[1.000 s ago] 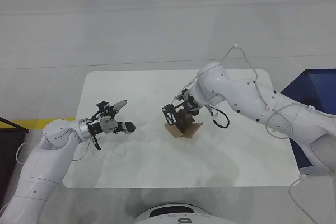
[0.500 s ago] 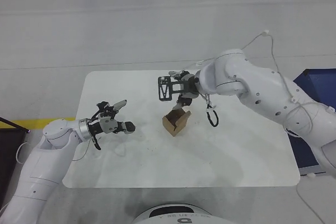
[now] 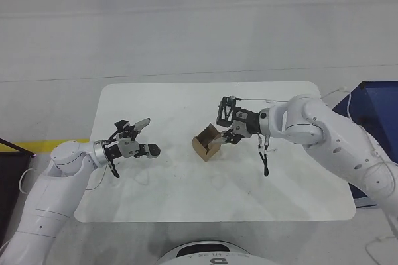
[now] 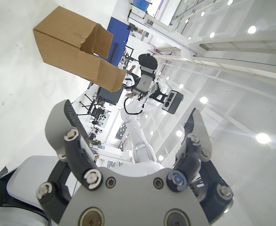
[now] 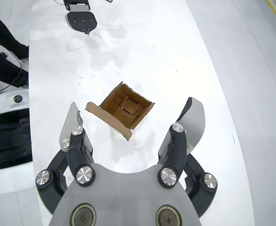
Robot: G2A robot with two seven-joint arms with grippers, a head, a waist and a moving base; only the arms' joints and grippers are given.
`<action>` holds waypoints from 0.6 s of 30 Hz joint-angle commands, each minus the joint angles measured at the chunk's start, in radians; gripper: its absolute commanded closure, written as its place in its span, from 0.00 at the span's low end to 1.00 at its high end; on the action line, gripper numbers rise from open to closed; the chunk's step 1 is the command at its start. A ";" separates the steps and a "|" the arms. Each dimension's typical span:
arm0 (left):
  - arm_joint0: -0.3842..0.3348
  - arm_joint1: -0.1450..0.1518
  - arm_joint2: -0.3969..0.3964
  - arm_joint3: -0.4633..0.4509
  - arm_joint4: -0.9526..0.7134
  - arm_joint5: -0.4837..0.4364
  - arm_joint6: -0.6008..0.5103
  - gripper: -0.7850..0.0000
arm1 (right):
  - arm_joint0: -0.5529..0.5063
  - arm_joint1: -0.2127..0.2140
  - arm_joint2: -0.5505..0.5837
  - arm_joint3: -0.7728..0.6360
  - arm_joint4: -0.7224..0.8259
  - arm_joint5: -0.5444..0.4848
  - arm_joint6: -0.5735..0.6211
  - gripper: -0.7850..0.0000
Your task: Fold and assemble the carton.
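In the top view, the white table (image 3: 186, 192) sits in the middle of the frame and the small brown carton (image 3: 207, 144) stands near its middle. The right gripper (image 3: 221, 122) is just to the upper right of the carton with its 2 fingers spread wide apart and nothing in them. 1 finger is just beside the carton's edge, but I cannot tell if it touches. I think the fingers are wide so they can fit around the box or push a flap. The left gripper (image 3: 148, 136) is at the left of the frame, well apart from the carton, with its fingers apart and nothing in them too. I think it waits there to leave room for the other arm. In the left wrist view, the carton (image 4: 76, 55) stands on the table out past the 2 spread fingers, and 1 flap sticks out from its open end. In the right wrist view, the carton (image 5: 126, 109) lies beyond the spread fingers, between them, with its open side facing the camera. Its bottom flaps are folded flat inside, and 1 long flap hangs out toward 1 finger. To me the bottom looks done and the open end is not yet closed, so I think the loose flap comes next.
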 commanded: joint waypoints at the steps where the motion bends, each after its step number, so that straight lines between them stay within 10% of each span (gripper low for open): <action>1: 0.000 0.000 0.000 0.000 0.000 0.000 0.000 0.00 | -0.080 0.016 0.036 -0.043 -0.020 0.080 -0.086 0.00; 8: 0.000 0.000 0.000 0.000 0.000 0.000 0.000 0.00 | -0.423 0.069 0.133 -0.142 -0.113 0.377 -0.380 0.00; 18: 0.000 0.000 0.000 0.000 0.000 0.000 0.000 0.00 | -0.612 0.086 0.188 -0.169 -0.086 0.384 -0.465 0.00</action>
